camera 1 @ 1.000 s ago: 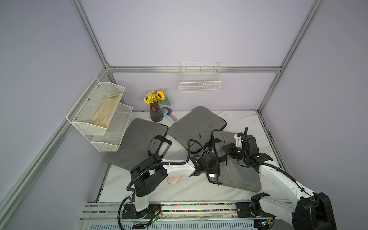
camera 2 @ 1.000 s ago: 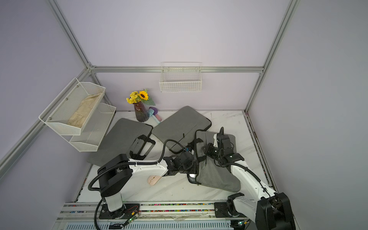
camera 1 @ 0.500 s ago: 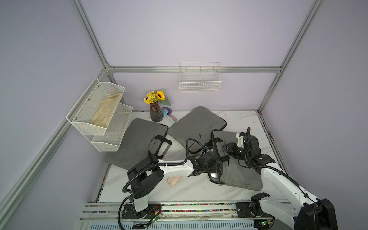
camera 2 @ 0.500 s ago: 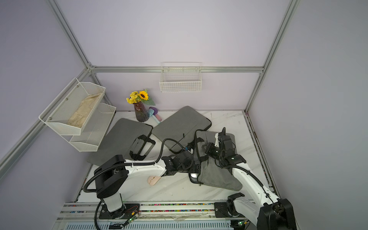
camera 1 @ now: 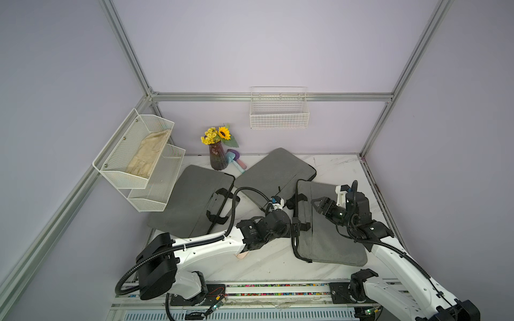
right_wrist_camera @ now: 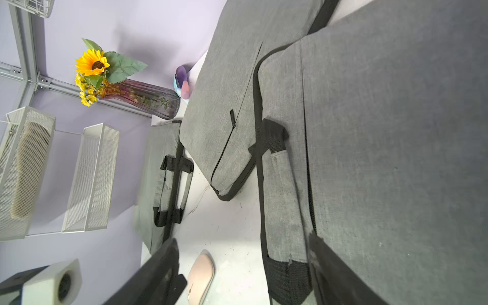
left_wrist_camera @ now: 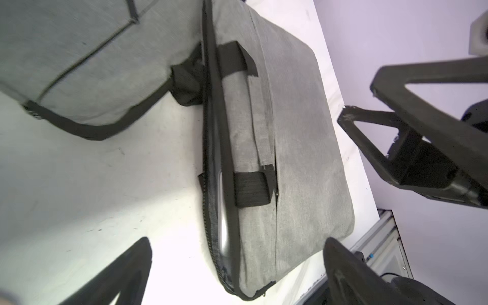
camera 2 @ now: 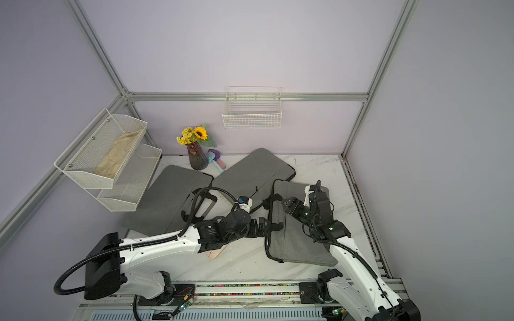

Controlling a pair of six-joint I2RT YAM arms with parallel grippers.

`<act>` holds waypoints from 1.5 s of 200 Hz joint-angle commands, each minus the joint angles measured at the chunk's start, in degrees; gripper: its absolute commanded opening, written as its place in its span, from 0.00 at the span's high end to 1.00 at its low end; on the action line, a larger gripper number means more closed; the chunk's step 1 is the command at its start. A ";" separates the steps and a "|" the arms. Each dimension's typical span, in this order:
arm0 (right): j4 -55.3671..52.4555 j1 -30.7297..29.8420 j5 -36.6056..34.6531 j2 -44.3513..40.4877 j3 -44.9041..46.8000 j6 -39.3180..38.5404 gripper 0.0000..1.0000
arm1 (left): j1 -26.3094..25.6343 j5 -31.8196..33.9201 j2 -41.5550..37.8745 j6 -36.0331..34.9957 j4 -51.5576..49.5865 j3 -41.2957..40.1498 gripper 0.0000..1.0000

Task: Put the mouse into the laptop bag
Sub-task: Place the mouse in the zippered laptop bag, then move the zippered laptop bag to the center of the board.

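Observation:
The grey laptop bag point(camera 1: 328, 236) point(camera 2: 300, 241) lies flat at the right, its zip edge facing my left gripper point(camera 1: 299, 226) point(camera 2: 262, 226). That gripper is open and empty, just off the edge. In the left wrist view point(left_wrist_camera: 236, 243) a glossy silvery rounded thing point(left_wrist_camera: 223, 219), maybe a mouse, shows inside the bag's point(left_wrist_camera: 298, 158) zip slit. A pink mouse point(camera 1: 241, 255) point(camera 2: 215, 253) point(right_wrist_camera: 200, 277) lies on the table under my left forearm. My right gripper point(camera 1: 317, 203) point(camera 2: 288, 203) point(right_wrist_camera: 241, 240) hangs open above the bag point(right_wrist_camera: 396, 132), holding nothing.
Two more grey bags point(camera 1: 194, 200) point(camera 1: 275, 172) lie left and behind. A vase of flowers point(camera 1: 217, 155) stands at the back wall with a small pastel toy point(camera 1: 235, 159) beside it. A white mesh shelf point(camera 1: 139, 161) hangs left, a wire basket point(camera 1: 279, 114) on the back wall.
Both grippers have opened. The right gripper let go of the bag's top and rose off it; the bag's flap lies flatter. The left gripper drew back slightly from the zip edge.

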State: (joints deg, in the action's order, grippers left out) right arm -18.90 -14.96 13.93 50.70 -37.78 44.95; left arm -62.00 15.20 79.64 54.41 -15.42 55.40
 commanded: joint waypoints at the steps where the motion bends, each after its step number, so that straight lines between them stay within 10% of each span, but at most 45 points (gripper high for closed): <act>1: -2.29 -0.29 -4.89 -2.80 1.97 0.66 0.16 | -0.14 6.43 -4.72 -0.62 -1.35 -2.95 0.00; 80: 0.54 -0.21 -9.31 -3.02 1.84 2.19 0.07 | -0.23 8.55 -22.13 -3.58 -3.11 -13.26 0.00; 164: 5.91 -0.44 6.31 -7.58 10.47 3.03 0.09 | -1.98 -1.44 -30.25 -2.94 0.29 -21.82 0.00; 207: 7.71 -7.88 3.70 -7.37 14.00 5.49 0.35 | -8.43 -1.64 -24.45 -0.05 2.50 -22.87 0.02; 300: 18.34 -17.47 -9.26 12.47 15.14 9.63 0.44 | -11.31 -5.83 5.47 1.59 21.89 -14.70 0.06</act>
State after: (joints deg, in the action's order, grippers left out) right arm -4.27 -32.16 8.86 59.24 -21.89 53.78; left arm -73.63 9.54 78.46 54.50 0.95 35.05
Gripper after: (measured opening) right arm 0.560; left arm 0.943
